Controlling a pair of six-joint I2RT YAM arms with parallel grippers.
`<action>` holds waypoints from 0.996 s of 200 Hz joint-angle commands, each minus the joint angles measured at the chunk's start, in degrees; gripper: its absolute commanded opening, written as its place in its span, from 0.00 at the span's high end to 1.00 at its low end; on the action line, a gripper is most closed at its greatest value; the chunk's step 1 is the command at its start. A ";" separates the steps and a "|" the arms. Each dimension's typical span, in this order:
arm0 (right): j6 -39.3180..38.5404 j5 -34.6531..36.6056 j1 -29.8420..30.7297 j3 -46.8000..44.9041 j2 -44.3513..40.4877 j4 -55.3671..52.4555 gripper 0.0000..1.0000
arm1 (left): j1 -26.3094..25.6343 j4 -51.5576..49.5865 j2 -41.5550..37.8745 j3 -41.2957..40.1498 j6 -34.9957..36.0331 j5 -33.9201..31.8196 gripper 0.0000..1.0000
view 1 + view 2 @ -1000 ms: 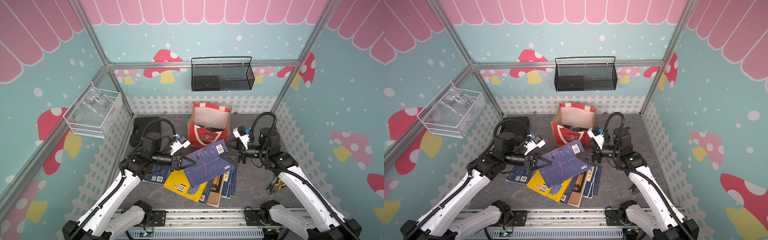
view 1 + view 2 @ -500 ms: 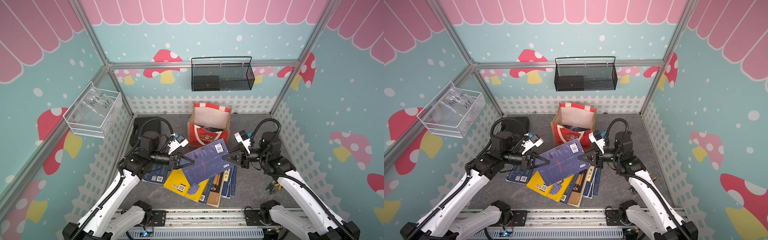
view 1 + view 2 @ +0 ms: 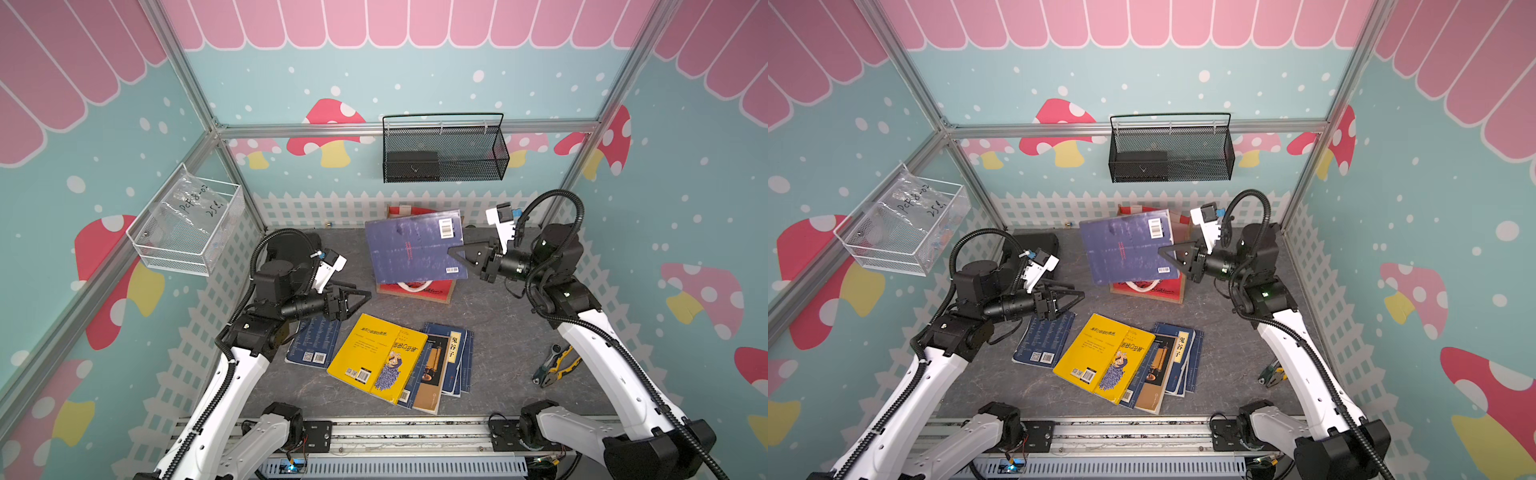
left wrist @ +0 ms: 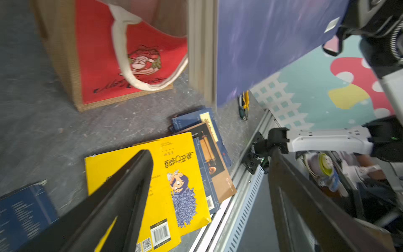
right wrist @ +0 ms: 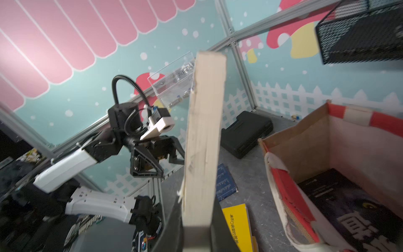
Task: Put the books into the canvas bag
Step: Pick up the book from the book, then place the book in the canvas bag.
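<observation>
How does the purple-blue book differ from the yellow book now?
The purple-blue book is in the air, clamped at one edge by the right gripper; the yellow book lies on the table, no gripper on it. The purple-blue book touches no other book; the yellow book overlaps other books. Both show a barcode.

- Black mesh basket (image 3: 444,153) hangs on the wall facing me.
- Clear bin (image 3: 187,226) on my left wall.
- Black case (image 5: 246,133) on the floor.
- Pliers (image 3: 555,368) lie on my right.
</observation>
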 commanded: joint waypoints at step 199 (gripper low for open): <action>24.22 31.26 3.15 4.39 22.80 3.20 1.00 | -2.74 -2.99 -4.50 -1.02 1.67 -15.17 0.01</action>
